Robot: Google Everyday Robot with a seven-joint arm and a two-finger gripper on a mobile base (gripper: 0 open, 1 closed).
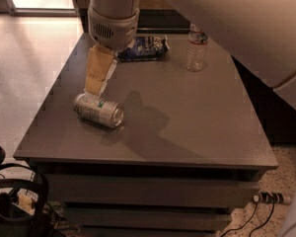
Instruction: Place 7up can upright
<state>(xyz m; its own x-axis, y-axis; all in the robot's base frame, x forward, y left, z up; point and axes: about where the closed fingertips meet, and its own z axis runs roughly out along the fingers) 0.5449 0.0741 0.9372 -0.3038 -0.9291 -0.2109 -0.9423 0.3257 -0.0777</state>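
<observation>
The 7up can (98, 111) lies on its side on the left part of the grey table (187, 127), its silver end facing front right. My gripper (93, 89) hangs from the white arm directly above the can's left end, with the tan fingers (98, 73) pointing down and their tips just over or touching the can.
A clear plastic water bottle (196, 47) stands upright at the back right of the table. A dark blue snack bag (143, 48) lies at the back centre. The big white arm fills the upper right. Cables and a dark object are on the floor at lower left.
</observation>
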